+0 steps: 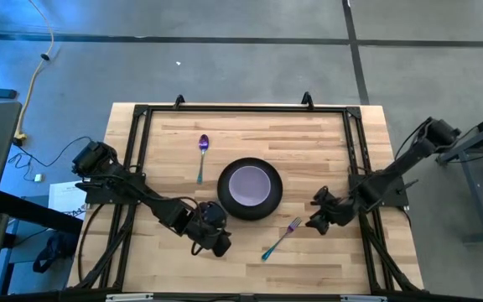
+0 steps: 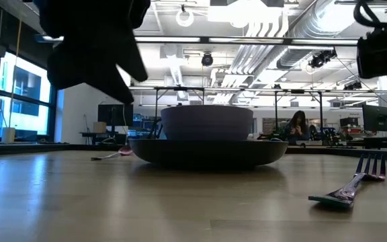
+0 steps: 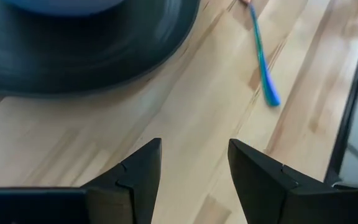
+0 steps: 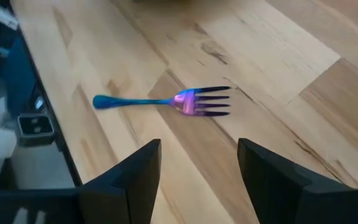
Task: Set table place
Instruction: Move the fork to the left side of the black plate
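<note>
On the tabletop (image 1: 325,138) the bowl (image 1: 249,185) already sits in the plate (image 1: 250,210) at the middle of the high view, but the fork (image 1: 282,238) lies askew at lower right of the plate and the spoon (image 1: 202,156) lies apart at upper left, so I judge the cutlery is yet to be squared up beside the plate. The left claw (image 1: 215,241) hangs part open and empty at lower left of the plate, and the right claw (image 1: 318,212) hangs half open and empty just right of the fork. In the low view the left arm's dark bulk fills the upper left, the spoon is only a faint shape behind the plate, and each wrist view cuts off most of the setting.
</note>
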Robot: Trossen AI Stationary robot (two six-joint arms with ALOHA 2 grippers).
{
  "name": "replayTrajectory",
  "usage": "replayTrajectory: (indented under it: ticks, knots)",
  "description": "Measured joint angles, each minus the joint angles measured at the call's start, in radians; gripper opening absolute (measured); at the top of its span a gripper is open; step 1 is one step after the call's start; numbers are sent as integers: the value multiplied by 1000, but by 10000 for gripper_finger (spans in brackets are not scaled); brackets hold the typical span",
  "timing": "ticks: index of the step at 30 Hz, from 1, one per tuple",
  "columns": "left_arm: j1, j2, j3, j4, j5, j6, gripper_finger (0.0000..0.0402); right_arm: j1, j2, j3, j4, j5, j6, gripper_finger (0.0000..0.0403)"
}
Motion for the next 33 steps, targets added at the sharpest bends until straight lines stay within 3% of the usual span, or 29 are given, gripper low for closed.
replayTrajectory:
  ticks: [18, 33]
  knots:
    - [-56, -23, 2, -142, 24, -3, 175, -33, 242, 0, 183, 13, 139, 204]
    - [-85, -46, 0, -265, 0, -30, 175, -69, 254, 0, 196, 4, 121, 204]
